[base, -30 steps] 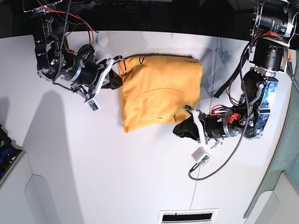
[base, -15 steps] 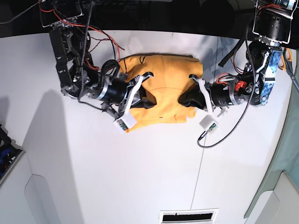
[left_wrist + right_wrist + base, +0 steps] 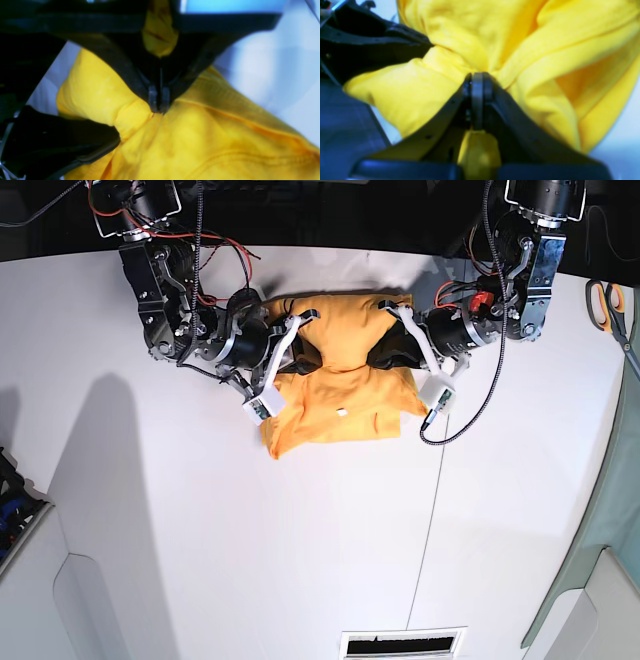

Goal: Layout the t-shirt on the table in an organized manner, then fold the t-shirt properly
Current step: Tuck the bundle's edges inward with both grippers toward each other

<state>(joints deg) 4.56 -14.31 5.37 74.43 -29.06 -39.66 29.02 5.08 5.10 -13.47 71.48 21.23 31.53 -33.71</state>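
Both claws are clenched on cloth. In the left wrist view the left gripper (image 3: 158, 103) has its two dark fingers pressed flat together, with a bunch of the orange-yellow t-shirt (image 3: 200, 140) pinched at the tips and a fold of it showing behind them. The right wrist view gives the same picture from the other side: the right gripper (image 3: 477, 83) has its pads squeezed together on a gathered ridge of the t-shirt (image 3: 475, 30), more yellow fabric tucked in between the finger bases (both close views are blurred, so the exact part of the garment gripped is hard to name).

From the base view the two arms reach in from opposite sides toward the middle. The right gripper (image 3: 303, 352) sits on the left side of the shirt and the left gripper (image 3: 385, 350) on the right side, the two quite near each other, each with a small white box hanging below it. Between and below them the t-shirt (image 3: 335, 412) lies bunched on the far half of the table (image 3: 300, 550), its far part pulled inward, its near edge spread flat toward the viewer. A thin dark seam (image 3: 428, 530) runs across the white tabletop on the right. A pair of orange-handled scissors (image 3: 612, 305) lies at the far right, well apart from the shirt.
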